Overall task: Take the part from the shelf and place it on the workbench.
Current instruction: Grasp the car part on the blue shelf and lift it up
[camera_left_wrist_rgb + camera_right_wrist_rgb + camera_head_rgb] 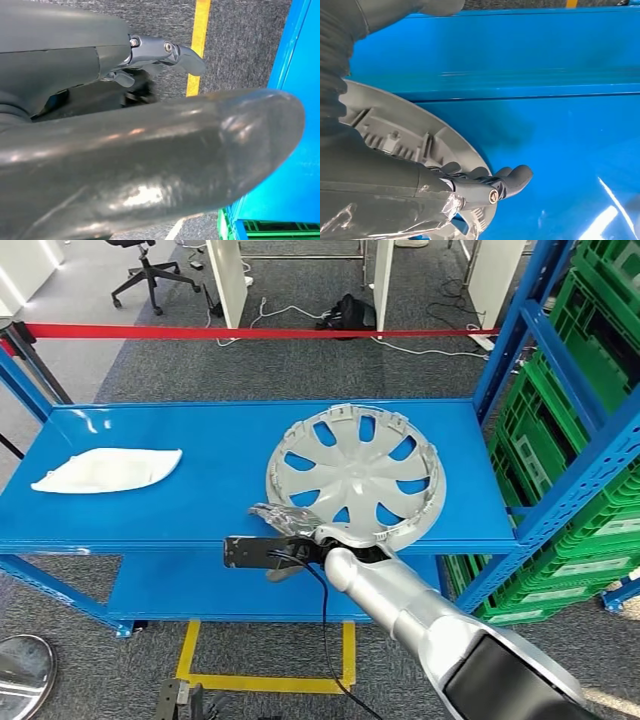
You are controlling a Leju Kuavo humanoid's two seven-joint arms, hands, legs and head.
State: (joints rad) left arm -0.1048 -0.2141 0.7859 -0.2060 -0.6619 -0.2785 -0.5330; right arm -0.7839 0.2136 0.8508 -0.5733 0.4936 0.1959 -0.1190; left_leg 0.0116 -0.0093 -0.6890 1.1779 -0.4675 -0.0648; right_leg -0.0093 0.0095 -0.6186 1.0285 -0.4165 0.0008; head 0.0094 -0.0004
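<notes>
Reaching across the front edge of the blue shelf [151,510], the right robot hand [290,540] meets the near rim of the wheel cover [355,475], the part to be carried to the workbench. The wheel cover lies flat on the upper shelf board, right of centre and close to the front edge, its ribbed, clip-lined inner face turned upward. Being round, it has no long axis; its flat plane is level with the board, and its spokes radiate from a hub near the middle. The right wrist view shows the dark fingers [508,177] extended over the rim of the wheel cover [406,135], spread and lightly curled; whether they already pinch the rim cannot be told. A rim approach suits a wide, shallow disc: the edge nearest the robot is the part a hand can readily close on, and the open front of the shelf leaves room to draw it out. The left robot hand [166,52] hangs low over grey carpet and a yellow floor line [198,45], beside the shelf's blue frame, holding nothing, its fingers apart. A pale, elongated part [106,470] rests well apart, at the left of the same board. Green crates [596,390] fill the neighbouring rack.
</notes>
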